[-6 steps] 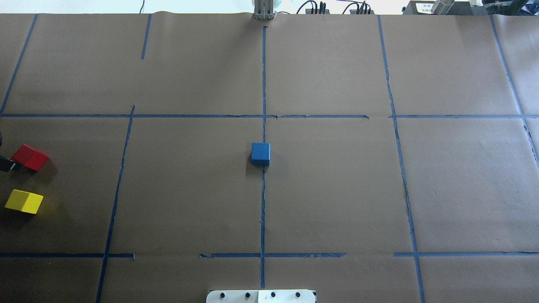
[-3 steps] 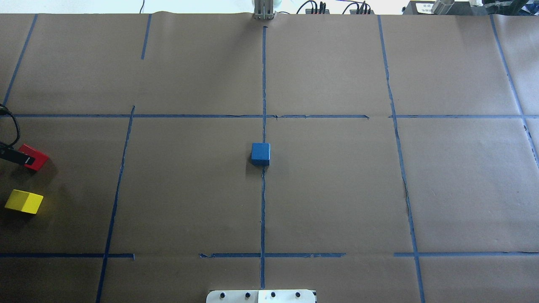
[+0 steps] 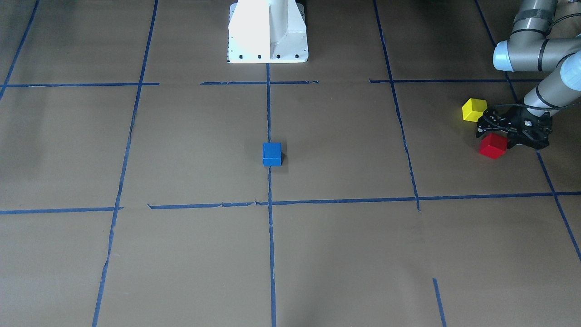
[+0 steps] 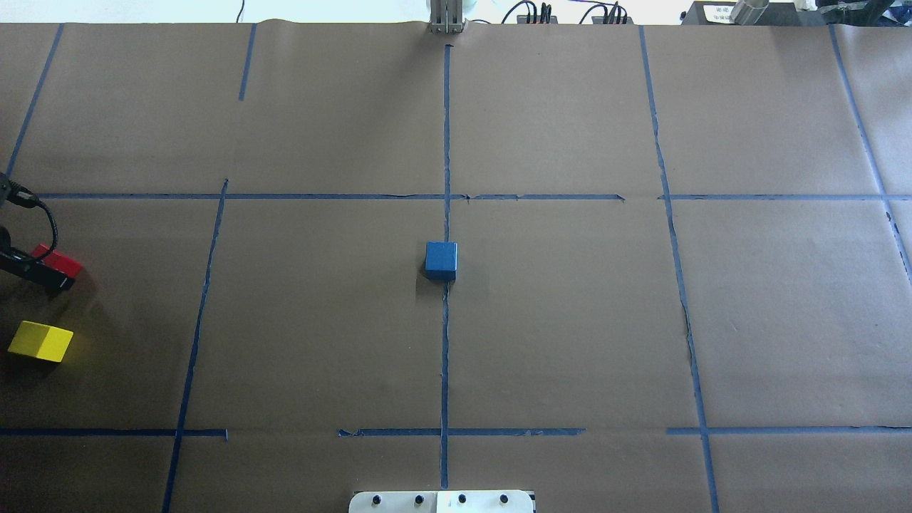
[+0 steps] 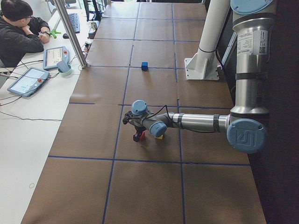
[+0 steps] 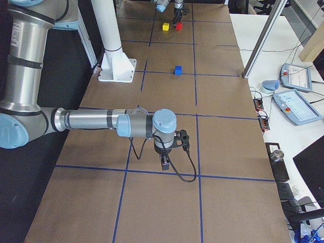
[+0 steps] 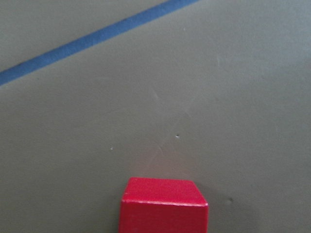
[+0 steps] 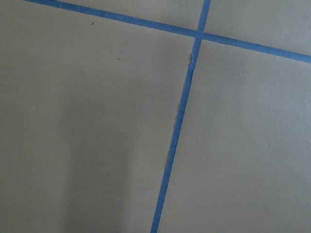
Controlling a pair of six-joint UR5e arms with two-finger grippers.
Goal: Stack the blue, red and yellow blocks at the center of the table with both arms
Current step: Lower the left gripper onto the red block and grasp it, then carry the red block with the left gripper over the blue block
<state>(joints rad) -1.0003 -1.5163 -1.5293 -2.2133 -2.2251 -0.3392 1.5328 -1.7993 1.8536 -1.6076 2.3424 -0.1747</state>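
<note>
The blue block [image 4: 441, 260] sits at the table's center on the tape line, also in the front view [image 3: 272, 154]. The red block [image 3: 493, 146] and the yellow block [image 3: 474, 109] lie on the table at the far left side. My left gripper [image 3: 494, 135] is low over the red block [image 4: 63, 264], open, with one finger [image 4: 39, 273] across it. The left wrist view shows the red block [image 7: 164, 206] at the bottom edge. My right gripper [image 6: 164, 163] shows only in the exterior right view, low over bare table; I cannot tell if it is open.
The white robot base [image 3: 268, 32] stands at the table's near edge. Blue tape lines [image 4: 445, 356] grid the brown paper. An operator [image 5: 18, 32], tablets and a metal pole [image 5: 74, 37] are along the far side.
My left gripper has moved rightward over the red block, covering more of it. The blocks have not moved.
</note>
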